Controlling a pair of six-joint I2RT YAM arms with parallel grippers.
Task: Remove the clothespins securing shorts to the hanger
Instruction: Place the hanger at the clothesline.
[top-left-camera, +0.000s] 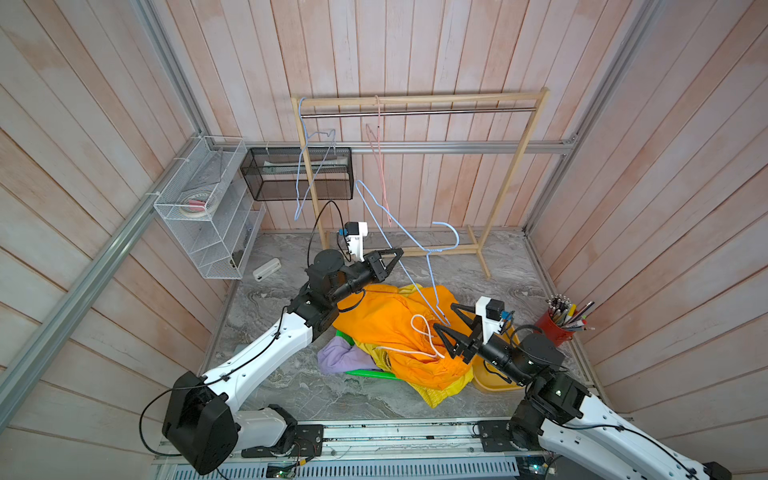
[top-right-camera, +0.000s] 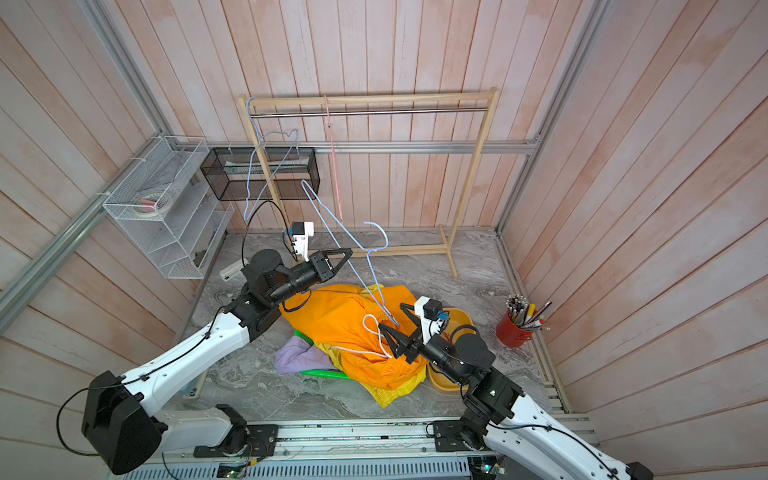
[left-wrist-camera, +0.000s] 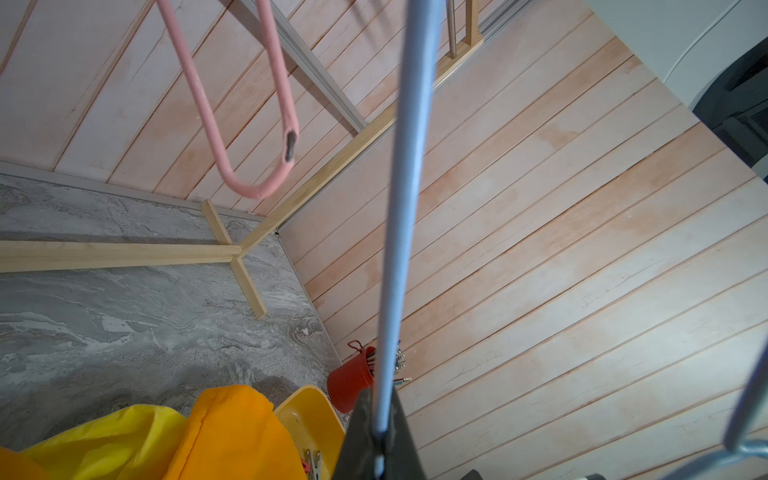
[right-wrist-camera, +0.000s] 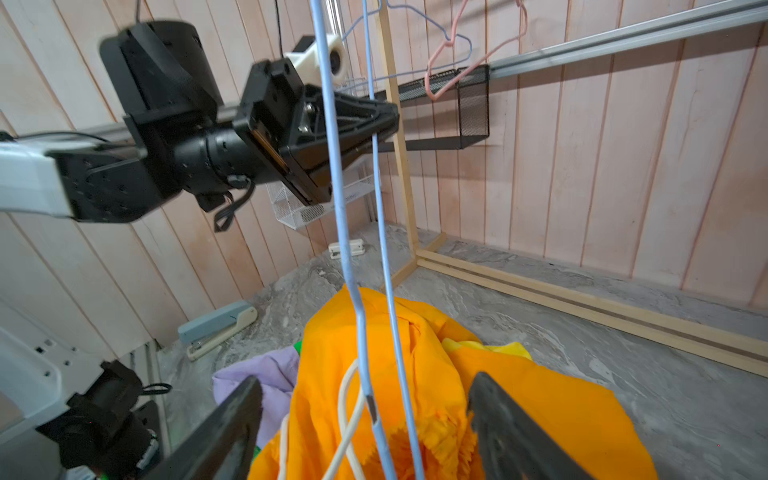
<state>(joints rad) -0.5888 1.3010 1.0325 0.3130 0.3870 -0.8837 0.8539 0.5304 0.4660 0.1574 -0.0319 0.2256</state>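
Note:
My left gripper (top-left-camera: 400, 252) (left-wrist-camera: 380, 436) is shut on the bottom bar of a light blue hanger (top-left-camera: 390, 232) (right-wrist-camera: 332, 166), holding it tilted above the floor. The hanger's lower end hangs above the orange shorts (top-left-camera: 386, 320) (right-wrist-camera: 540, 399), which lie heaped over yellow shorts (top-left-camera: 436, 395) and lilac shorts (top-left-camera: 338, 355). My right gripper (top-left-camera: 444, 316) (right-wrist-camera: 370, 424) is open, its fingers on either side of the hanger's lower wires and a white drawstring (right-wrist-camera: 345, 399), touching neither. Clothespins (left-wrist-camera: 311, 459) lie in a yellow tub (left-wrist-camera: 307, 415) beside the pile.
A wooden rack (top-left-camera: 419, 99) at the back carries a pink hanger (top-left-camera: 380, 166) and another blue hanger (top-left-camera: 307, 166). A black mesh basket (top-left-camera: 297, 174) hangs at the back wall and a white wire shelf (top-left-camera: 199, 208) at the left wall. A red cup of pens (top-left-camera: 552, 328) stands right; a stapler (top-left-camera: 266, 269) lies left.

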